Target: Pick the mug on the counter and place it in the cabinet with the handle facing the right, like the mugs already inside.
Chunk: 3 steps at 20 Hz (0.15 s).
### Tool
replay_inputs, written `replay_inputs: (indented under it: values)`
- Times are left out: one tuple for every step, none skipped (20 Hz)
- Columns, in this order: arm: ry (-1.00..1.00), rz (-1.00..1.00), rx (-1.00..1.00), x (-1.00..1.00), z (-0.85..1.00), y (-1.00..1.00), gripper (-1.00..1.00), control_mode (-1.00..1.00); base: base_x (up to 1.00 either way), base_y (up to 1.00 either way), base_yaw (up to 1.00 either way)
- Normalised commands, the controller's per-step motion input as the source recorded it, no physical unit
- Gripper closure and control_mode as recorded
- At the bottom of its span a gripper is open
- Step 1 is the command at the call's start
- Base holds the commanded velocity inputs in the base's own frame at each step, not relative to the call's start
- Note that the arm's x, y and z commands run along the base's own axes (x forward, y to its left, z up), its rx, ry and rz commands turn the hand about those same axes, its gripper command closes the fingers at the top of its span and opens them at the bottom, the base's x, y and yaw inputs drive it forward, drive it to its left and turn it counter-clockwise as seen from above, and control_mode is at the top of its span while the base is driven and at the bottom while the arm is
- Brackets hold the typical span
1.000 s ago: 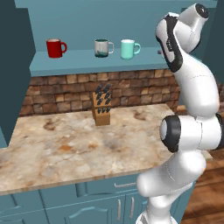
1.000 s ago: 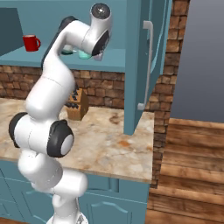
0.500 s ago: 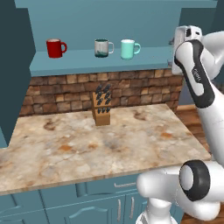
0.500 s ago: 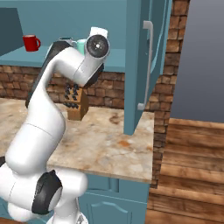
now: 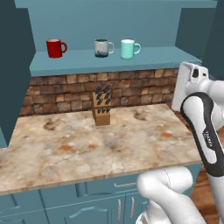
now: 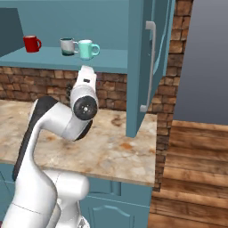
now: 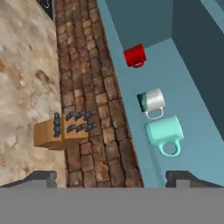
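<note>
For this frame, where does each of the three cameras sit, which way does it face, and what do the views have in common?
Left base view: behind the arm to its left, facing the counter and cabinet; white arm at lower right.
Right base view: behind the arm to its right, facing the same cabinet past its open door; arm at lower left.
Hand view: on the hand, rolled sideways, looking at the shelf; finger tips at the bottom.
All three share the mint-green mug, grey mug, red mug and knife block.

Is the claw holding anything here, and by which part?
Nothing. The claw is open and empty; the mint-green mug stands on the cabinet shelf.
</note>
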Motion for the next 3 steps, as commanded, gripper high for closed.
replay_inputs:
  values:
    - [0.06,0.06,0.10,-1.00,-0.59,0.31,-1.00,-1.00,0.00,0.00,0.00]
    - [0.15,0.07,0.15,-1.00,-0.27,0.26,-1.00,-1.00,0.00,0.00,0.00]
    - [0.16,0.09,0.15,-1.00,-0.12,0.25,-1.00,-1.00,0.00,0.00,0.00]
